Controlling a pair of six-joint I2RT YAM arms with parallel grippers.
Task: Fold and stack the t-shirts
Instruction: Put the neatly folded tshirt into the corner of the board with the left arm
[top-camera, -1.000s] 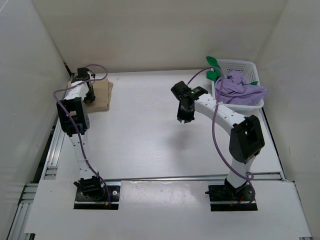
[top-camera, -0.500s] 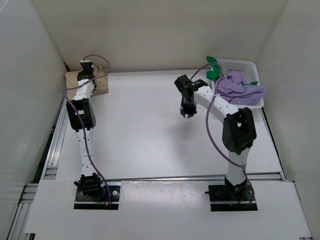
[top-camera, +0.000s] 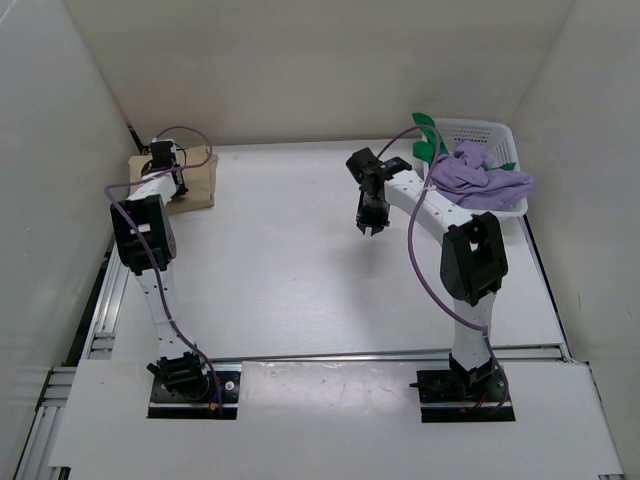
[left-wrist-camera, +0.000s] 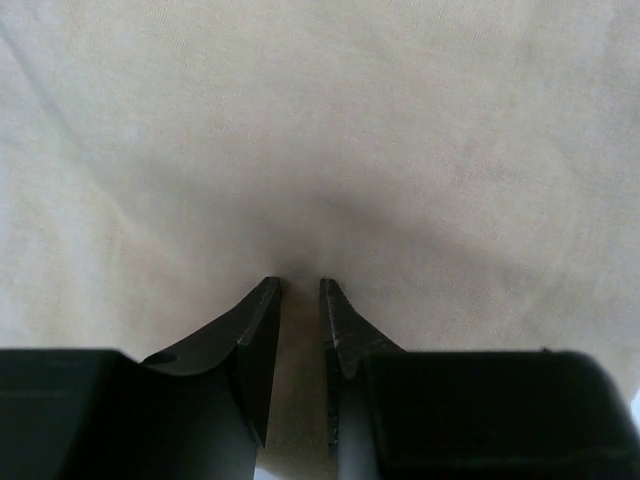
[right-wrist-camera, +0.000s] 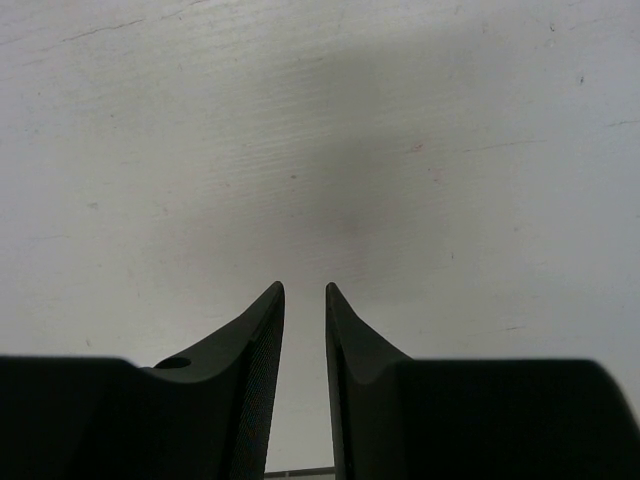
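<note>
From where I stand, the left arm reaches out to the far left corner of the flat white table, where a folded beige fabric t-shirt lies flat near the back wall. The left gripper points down onto that shirt. In the left wrist view its two black fingers are drawn nearly together, with only a narrow slit between them. Their tips sit right at the cloth, which fills the whole view behind them, and a soft shadow pools around the tips. I cannot tell whether any fabric is pinched in the slit.

The right arm bends over the middle-right part of the table, its wrist turned downward. The right gripper hangs over bare white tabletop with its fingers also close together. A thin gap shows between them and nothing is held. A dark blur of shadow lies on the surface beyond the tips.

At the far right corner stands a white plastic lattice basket. A crumpled lilac t-shirt is heaped in it, spilling over the near rim. Some green pieces stick up at the basket's left end, too small for me to tell what they are. The beige shirt and the basket are well apart, on opposite sides of the table.
</note>
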